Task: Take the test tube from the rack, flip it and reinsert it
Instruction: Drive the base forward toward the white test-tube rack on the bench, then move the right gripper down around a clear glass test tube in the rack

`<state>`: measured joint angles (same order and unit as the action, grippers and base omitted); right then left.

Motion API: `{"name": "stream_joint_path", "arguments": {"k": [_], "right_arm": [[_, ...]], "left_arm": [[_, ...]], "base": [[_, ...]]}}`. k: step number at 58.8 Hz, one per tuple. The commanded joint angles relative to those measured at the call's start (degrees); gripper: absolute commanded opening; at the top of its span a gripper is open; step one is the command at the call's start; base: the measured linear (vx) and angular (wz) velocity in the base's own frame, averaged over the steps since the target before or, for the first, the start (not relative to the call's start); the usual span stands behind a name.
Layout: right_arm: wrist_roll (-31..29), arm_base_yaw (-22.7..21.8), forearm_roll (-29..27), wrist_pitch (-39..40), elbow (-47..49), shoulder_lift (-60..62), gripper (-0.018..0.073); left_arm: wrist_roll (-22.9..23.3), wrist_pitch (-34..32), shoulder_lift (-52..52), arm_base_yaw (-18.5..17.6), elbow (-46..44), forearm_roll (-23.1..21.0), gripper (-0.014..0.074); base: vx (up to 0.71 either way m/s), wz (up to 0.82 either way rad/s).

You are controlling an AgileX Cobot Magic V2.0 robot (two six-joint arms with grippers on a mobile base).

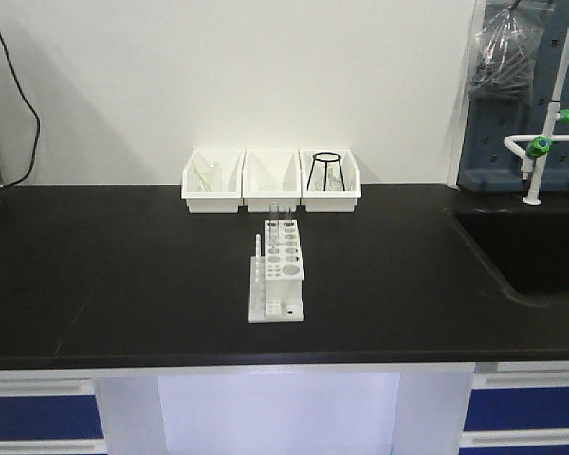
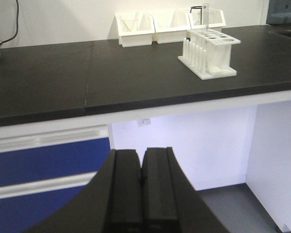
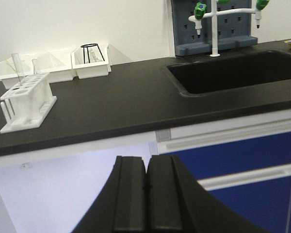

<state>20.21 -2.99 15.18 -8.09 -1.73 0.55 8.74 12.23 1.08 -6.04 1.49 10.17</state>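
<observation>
From the front camera, I cannot count the clear glass test tubes (image 1: 281, 210) standing at the far end of the small white plastic test tube rack (image 1: 277, 270). They all but vanish against the three white open-front bins (image 1: 271, 178) behind. The leftmost bin's contents are too faint to name. The crumpled clear plastic bag (image 1: 501, 57) is cut by the top edge, the black recessed sink (image 1: 531, 248) by the right. In my wrist views, the left gripper's black fingers (image 2: 127, 194) and the right gripper's black fingers (image 3: 131, 194) run off the bottom.

Lab, black bench (image 1: 123, 275), sink (image 1: 536, 251), test-tube rack (image 1: 283, 267)
</observation>
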Motion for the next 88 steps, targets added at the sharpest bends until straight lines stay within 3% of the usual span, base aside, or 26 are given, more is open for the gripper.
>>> {"name": "stream_joint_path", "arguments": {"k": [1,52,88], "right_arm": [[-0.46,-0.25,0.28,4.59,-0.16,0.81,-0.001],[-0.46,-0.25,0.28,4.53,-0.16,0.81,-0.001],[-0.46,-0.25,0.28,4.53,-0.16,0.81,-0.001]], "left_arm": [[0.5,-4.65,0.43,-0.01,-0.23,-0.27,-0.0006],[0.5,-4.6,0.43,-0.01,-0.23,-0.27,-0.0006],[0.5,-4.6,0.43,-0.01,-0.23,-0.27,-0.0006]], "base": [[0.44,0.03],[0.41,0.0],[0.24,0.02]]}}
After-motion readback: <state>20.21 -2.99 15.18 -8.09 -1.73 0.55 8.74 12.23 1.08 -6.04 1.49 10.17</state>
